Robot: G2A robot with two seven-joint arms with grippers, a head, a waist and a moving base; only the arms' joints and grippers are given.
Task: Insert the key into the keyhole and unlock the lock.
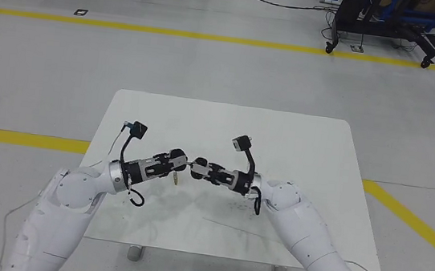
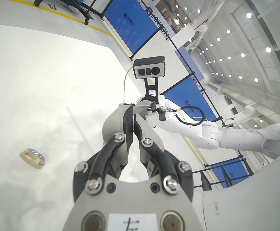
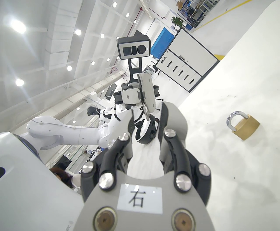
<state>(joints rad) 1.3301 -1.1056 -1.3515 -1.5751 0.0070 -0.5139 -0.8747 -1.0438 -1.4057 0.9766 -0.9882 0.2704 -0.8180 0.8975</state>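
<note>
A brass padlock with a silver shackle stands upright on the white table, just below where the two arms meet; it shows in the left wrist view and the right wrist view. My left gripper is shut, held above the table. A thin metal piece, apparently the key, sticks out of its tip. My right gripper is open and faces it tip to tip, its fingers on either side of that piece. In the top view the left gripper and right gripper nearly touch.
The table's far half and right side are bare. Yellow floor lines run behind and beside the table. A wheeled frame stands far back on the floor.
</note>
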